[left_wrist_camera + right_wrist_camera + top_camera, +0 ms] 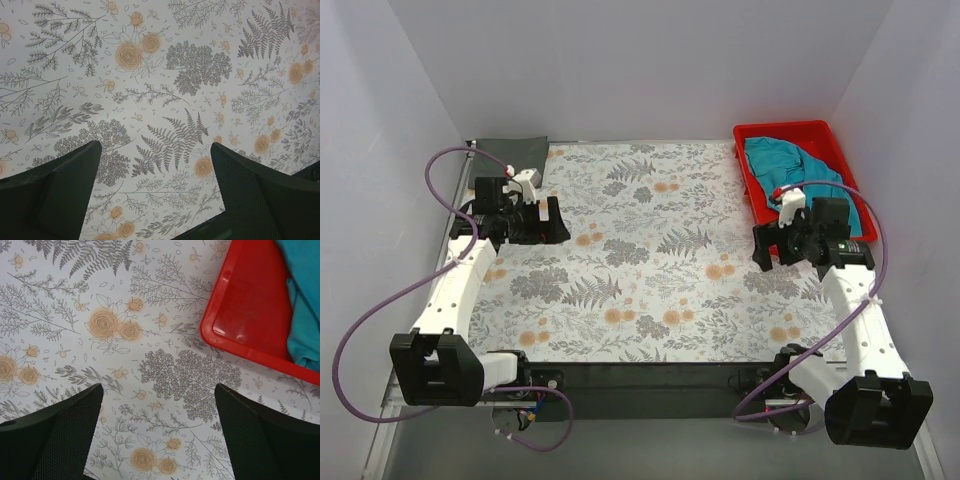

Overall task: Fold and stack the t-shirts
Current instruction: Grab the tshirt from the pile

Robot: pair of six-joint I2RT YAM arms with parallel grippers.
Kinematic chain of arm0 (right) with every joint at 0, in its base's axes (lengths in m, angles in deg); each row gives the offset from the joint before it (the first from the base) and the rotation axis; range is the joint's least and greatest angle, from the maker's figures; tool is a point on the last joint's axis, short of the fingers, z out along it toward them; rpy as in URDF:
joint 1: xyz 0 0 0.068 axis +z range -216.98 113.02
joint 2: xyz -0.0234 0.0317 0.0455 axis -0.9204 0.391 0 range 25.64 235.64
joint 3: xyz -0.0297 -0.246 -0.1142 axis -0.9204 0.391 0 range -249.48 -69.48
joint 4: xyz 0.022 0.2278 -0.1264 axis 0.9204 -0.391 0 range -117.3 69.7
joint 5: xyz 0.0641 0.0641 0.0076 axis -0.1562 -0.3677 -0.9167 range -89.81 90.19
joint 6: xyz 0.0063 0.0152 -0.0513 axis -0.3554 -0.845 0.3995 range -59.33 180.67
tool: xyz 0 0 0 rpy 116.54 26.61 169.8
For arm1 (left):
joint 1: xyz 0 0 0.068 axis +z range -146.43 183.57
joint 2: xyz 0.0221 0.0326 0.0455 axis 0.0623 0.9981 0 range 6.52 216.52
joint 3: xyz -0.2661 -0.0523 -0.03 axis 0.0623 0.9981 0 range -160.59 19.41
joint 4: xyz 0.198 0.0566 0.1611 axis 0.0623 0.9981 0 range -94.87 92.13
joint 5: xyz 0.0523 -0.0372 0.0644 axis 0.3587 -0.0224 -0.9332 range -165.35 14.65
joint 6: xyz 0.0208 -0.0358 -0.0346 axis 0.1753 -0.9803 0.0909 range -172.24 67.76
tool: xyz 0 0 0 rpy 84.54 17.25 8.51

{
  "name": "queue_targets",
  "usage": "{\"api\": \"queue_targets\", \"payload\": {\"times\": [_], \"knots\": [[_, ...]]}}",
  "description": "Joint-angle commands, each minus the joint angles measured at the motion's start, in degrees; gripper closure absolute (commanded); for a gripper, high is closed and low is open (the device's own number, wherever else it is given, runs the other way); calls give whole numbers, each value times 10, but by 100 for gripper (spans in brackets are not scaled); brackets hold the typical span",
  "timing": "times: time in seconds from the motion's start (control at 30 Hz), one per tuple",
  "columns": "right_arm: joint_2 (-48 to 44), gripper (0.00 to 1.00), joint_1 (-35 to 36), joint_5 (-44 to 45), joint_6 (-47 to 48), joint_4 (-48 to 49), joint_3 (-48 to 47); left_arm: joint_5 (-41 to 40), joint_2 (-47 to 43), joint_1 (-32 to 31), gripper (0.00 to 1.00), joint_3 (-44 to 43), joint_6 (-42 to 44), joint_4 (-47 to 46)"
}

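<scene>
A teal t-shirt (798, 170) lies crumpled in the red tray (756, 212) at the back right; it also shows in the right wrist view (305, 305). A dark grey t-shirt (508, 155) lies as a flat folded rectangle at the back left corner. My left gripper (544, 221) is open and empty above the floral cloth, just in front of the grey shirt; its jaws stand wide apart over bare cloth (156, 165). My right gripper (772, 245) is open and empty over the cloth (157, 405), beside the tray's near left corner.
The floral table cloth (650, 250) covers the table. White walls close in the back and both sides. The red tray's corner (235, 320) lies just ahead and right of the right fingers. Purple cables loop beside both arms.
</scene>
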Motion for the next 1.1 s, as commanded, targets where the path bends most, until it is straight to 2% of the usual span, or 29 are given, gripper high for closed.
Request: {"api": "queue_targets", "payload": {"times": [0.0,0.13,0.47,0.57,0.8,1.07], "knots": [[46,2,0,15,2,0,-122,3,-22,-1,9,-29,9,-8],[147,2,-12,-19,25,-30,-246,27,-1,-1,9,-64,14,-1],[455,2,-96,-8,31,-30,-546,36,56,-1,9,-99,19,-2],[527,1,-101,7,43,-28,-603,35,75,-1,9,-103,15,1],[664,2,-112,22,50,-26,-668,31,90,-1,9,-96,17,0],[744,2,-112,8,42,-23,-684,13,87,-1,9,-82,26,9]]}}
